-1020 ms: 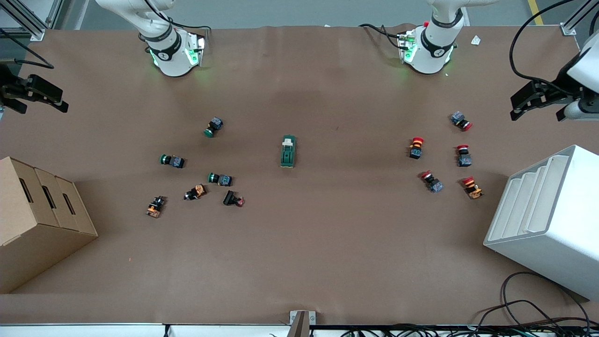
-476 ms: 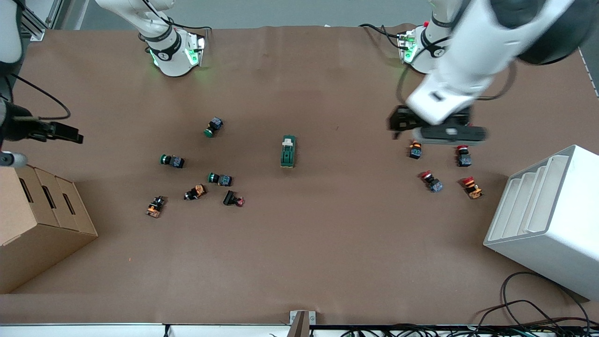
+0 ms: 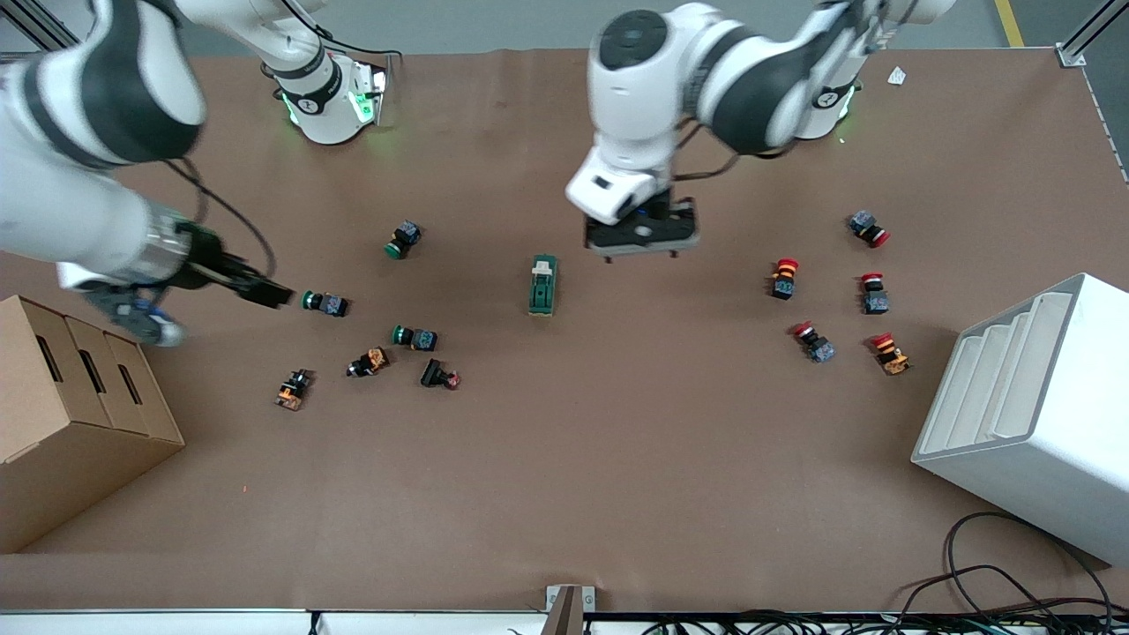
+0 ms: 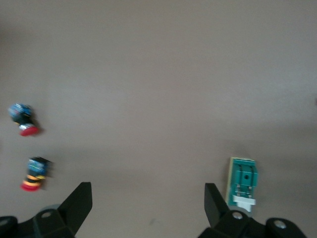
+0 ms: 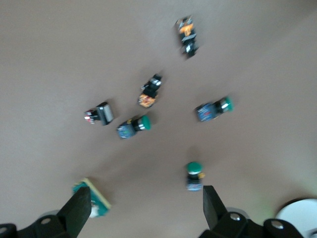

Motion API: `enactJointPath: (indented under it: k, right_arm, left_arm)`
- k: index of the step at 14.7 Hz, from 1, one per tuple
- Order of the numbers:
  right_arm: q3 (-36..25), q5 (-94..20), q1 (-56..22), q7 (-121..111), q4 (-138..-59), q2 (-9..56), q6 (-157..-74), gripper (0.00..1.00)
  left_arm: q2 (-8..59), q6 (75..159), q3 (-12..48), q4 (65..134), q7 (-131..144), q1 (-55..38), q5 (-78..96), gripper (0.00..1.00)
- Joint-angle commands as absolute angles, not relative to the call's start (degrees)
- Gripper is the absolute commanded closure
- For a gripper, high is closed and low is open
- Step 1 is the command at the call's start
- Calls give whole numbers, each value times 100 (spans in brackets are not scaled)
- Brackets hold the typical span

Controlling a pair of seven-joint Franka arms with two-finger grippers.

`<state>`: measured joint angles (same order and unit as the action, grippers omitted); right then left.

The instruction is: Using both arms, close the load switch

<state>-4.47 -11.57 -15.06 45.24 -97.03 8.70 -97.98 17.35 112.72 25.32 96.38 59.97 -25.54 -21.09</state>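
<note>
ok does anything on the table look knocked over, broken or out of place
Nothing looks damaged or spilled. The push-buttons lie scattered on their sides in two loose groups, green-capped toward the right arm's end, red-capped toward the left arm's. The load switch lies flat between them, untouched.

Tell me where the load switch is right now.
In the front view the load switch lies on the table's middle, between the green-capped buttons and red-capped buttons, beside the open left gripper.
</note>
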Motion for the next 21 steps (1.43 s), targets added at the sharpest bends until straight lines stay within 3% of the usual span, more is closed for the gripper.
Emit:
enactJointPath:
  k: [1, 5, 10, 21]
  right_arm:
    - [-501, -1440, -2134, 5718, -10238, 983, -10632, 0]
    - [-483, -1854, -2837, 6904, -10301, 1677, -11721, 0]
    - [-475, -1890, -3602, 7733, -10301, 2451, -12699, 0]
    - [-466, -1978, -4842, 9016, -11144, 2768, -14140, 0]
  left_arm:
    - [1714, 11801, 2505, 10184, 6922, -2942, -2565, 0]
    - [1740, 12426, 2522, 10915, 8303, -3462, -3435, 1]
    - [2337, 12524, 2610, 10925, 9603, -4050, -4357, 1]
    - [3646, 12533, 2610, 10898, 13322, -4720, -8618, 1]
